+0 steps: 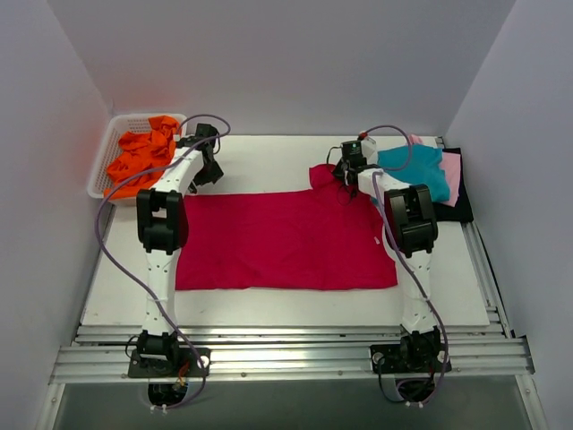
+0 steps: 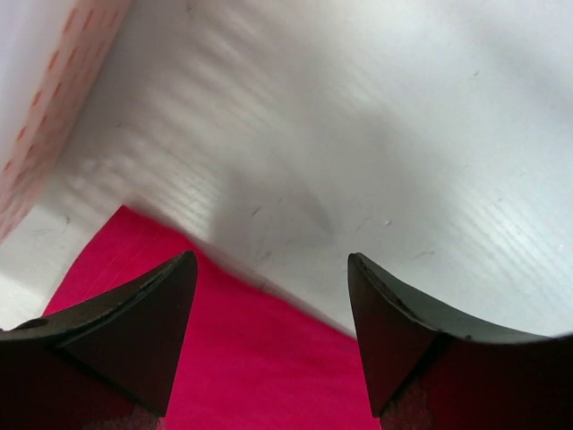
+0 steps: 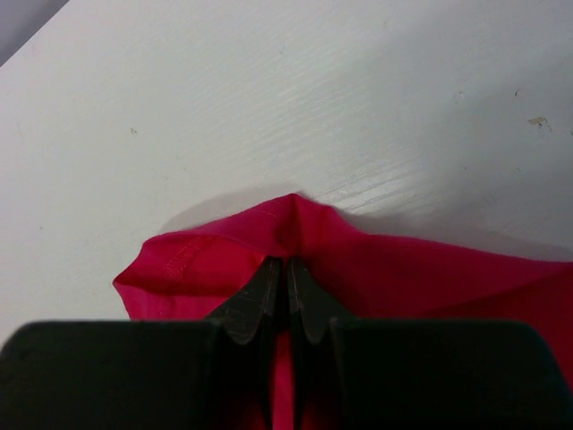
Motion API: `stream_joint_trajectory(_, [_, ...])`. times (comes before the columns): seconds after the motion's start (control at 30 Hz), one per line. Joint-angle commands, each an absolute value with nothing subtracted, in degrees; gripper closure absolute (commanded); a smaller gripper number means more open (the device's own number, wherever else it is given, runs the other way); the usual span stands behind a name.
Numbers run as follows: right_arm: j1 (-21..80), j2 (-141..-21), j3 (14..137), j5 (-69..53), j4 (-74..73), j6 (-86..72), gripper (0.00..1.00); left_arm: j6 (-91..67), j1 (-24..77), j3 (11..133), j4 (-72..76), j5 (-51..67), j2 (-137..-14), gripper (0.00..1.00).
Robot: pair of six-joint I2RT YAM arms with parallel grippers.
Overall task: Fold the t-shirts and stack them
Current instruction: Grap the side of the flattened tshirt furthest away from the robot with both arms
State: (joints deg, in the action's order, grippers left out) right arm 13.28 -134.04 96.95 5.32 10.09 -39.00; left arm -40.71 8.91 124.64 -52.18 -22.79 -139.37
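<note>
Five t-shirts can be counted. One is the large crimson-red cloth t-shirt (image 1: 286,237), spread flat. To its upper left lies one crumpled bright orange cloth t-shirt (image 1: 143,157); whether that heap hides a second cannot be told. To the crimson shirt's upper right three more overlap: one teal cloth t-shirt (image 1: 416,170), one pale pink cloth t-shirt (image 1: 452,175) and one black cloth t-shirt (image 1: 461,210). One white plastic lattice basket (image 1: 100,172) stands to its upper left. Two white-and-black robot arms cross its side edges, the left arm (image 1: 163,219) and the right arm (image 1: 410,219), bearing one two-finger gripper each: the left gripper (image 2: 269,269) and the right gripper (image 3: 286,269).
</note>
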Motion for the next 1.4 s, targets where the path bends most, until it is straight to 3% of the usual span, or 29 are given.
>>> stream_joint_trajectory(0.0, [12.6,-131.7,95.0,3.8,6.1,-39.0,1.0,-39.6,9.0,132.5,-53.4,-25.1,-142.2,0.23])
stream_joint_trajectory(0.2, [12.0,-131.7,94.7,3.0,6.5,-39.3,1.0,-40.4,9.0,133.8,-57.0,-26.1,-142.6,0.23])
stream_joint_trajectory(0.47, [12.0,-132.5,95.0,2.3,6.8,-39.5,1.0,-41.2,9.4,123.2,-54.2,-26.0,-136.4,0.23])
stream_joint_trajectory(0.73, [12.0,-132.5,95.1,1.8,6.7,-39.6,1.0,-41.7,10.1,124.4,-56.4,-26.1,-138.3,0.23])
stream_joint_trajectory(0.8, [11.8,-132.5,95.0,1.7,6.8,-39.7,1.0,-41.8,10.1,124.4,-56.3,-26.0,-139.0,0.28])
stream_joint_trajectory(1.0, [11.3,-132.6,94.8,1.4,6.6,-39.8,1.0,-42.3,10.1,123.8,-57.0,-25.9,-140.5,0.67])
stream_joint_trajectory(1.3, [11.2,-132.5,94.7,1.4,6.9,-39.7,1.0,-41.9,10.0,121.0,-55.5,-26.1,-140.4,0.83])
stream_joint_trajectory(1.37, [11.2,-132.1,94.3,1.3,7.3,-39.6,1.0,-41.7,10.0,120.7,-55.5,-26.4,-140.2,0.91])
